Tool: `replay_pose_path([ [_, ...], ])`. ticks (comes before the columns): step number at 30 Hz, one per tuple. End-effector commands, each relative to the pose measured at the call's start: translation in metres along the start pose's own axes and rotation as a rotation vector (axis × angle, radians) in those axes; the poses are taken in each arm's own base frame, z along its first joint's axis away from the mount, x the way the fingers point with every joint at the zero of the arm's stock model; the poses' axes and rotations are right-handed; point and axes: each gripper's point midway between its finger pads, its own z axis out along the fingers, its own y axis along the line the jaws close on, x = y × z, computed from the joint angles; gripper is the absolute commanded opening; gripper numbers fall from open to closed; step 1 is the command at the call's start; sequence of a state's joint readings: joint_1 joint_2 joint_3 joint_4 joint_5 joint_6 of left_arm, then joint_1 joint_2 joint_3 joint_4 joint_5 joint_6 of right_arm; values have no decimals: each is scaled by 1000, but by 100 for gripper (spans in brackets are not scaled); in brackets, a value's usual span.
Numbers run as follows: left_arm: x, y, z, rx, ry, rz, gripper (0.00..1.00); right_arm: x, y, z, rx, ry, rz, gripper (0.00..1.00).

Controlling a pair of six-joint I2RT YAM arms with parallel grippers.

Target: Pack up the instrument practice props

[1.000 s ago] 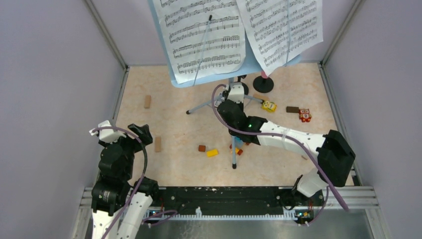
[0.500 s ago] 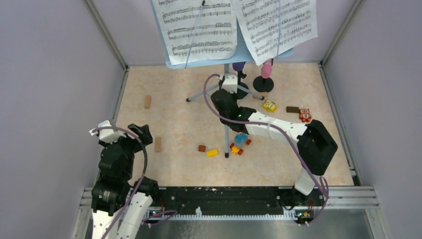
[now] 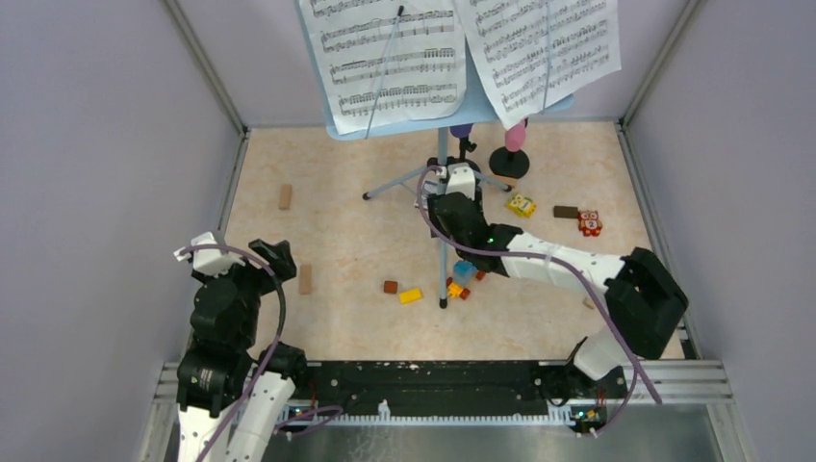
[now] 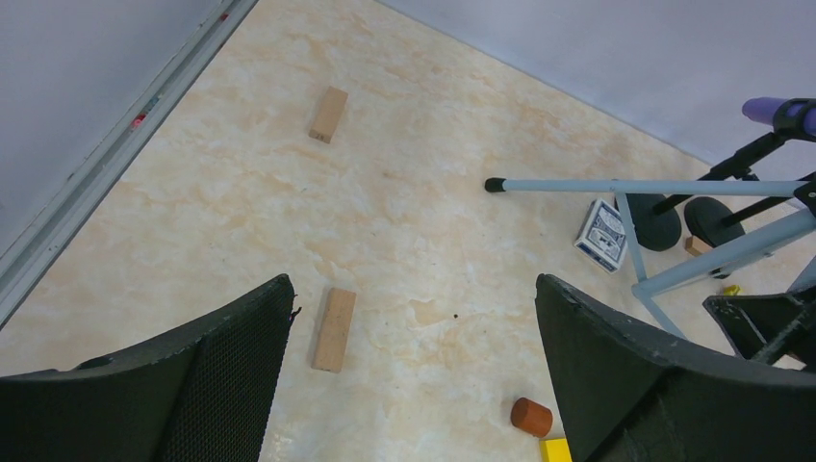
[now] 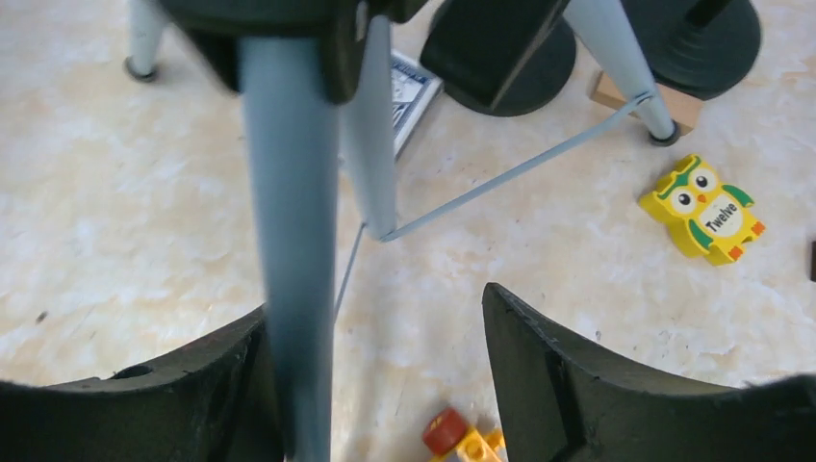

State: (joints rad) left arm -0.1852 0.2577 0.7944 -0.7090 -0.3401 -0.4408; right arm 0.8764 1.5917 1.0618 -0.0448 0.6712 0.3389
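Observation:
The pale blue music desk (image 3: 473, 93) stands on its tripod at the back, carrying two white sheet-music pages (image 3: 390, 58). A purple microphone (image 3: 462, 130) and a pink microphone (image 3: 517, 137) sit in black round-based holders (image 3: 509, 162) behind it. My right gripper (image 3: 454, 204) is at the stand's pole, open. In the right wrist view the pole (image 5: 293, 241) runs alongside the left finger, with a wide gap to the right finger (image 5: 577, 385). My left gripper (image 3: 269, 258) hangs open over the left floor, holding nothing.
Wooden blocks (image 4: 334, 329) (image 4: 328, 114) lie at the left. A red cylinder (image 4: 531, 416), coloured bricks (image 3: 460, 284) and a yellow owl brick (image 5: 707, 210) are scattered around the tripod legs (image 4: 635, 185). A blue-white card box (image 5: 412, 87) lies by the holders. Walls enclose three sides.
My right gripper was shut on the stand's pole and has opened. The desk, tipped forward a second ago, has moved back and stands more upright. Left arm unmoved.

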Motion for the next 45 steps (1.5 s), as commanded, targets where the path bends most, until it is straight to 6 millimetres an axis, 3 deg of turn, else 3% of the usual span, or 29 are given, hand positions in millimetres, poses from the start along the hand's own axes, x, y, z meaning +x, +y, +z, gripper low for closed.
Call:
replay_pose_path([
  [1,-7,-18,3,92,-18,27,99,-16,5,-41,-187,-7,22,65],
  [5,-18,-40,-4,210,-28,72,99,-8,8,-77,-352,30,-21,65],
  [9,-44,-63,-15,310,-63,119,99,-12,3,-118,-480,31,-42,65],
  [15,-78,-135,-39,638,-6,177,98,-28,-2,-166,-608,70,-42,65],
  [23,-131,-223,-40,895,70,242,95,-91,3,-233,-820,75,-30,65],
  [28,-152,-273,-58,1013,54,306,95,-126,12,-281,-1004,47,-65,65],
  [32,-144,-313,-69,1104,76,360,93,-164,8,-308,-1046,-24,-74,65],
  [34,-145,-340,-82,1153,55,386,93,-196,0,-328,-1044,-112,-78,65],
  [37,-151,-373,-85,1132,0,416,93,-241,-18,-338,-952,-224,-75,65],
  [41,-156,-412,-78,1100,-38,355,93,-314,-66,-339,-670,-434,23,65],
  [45,-174,-425,-68,1041,-91,223,96,-355,-116,-336,-404,-597,113,66],
])
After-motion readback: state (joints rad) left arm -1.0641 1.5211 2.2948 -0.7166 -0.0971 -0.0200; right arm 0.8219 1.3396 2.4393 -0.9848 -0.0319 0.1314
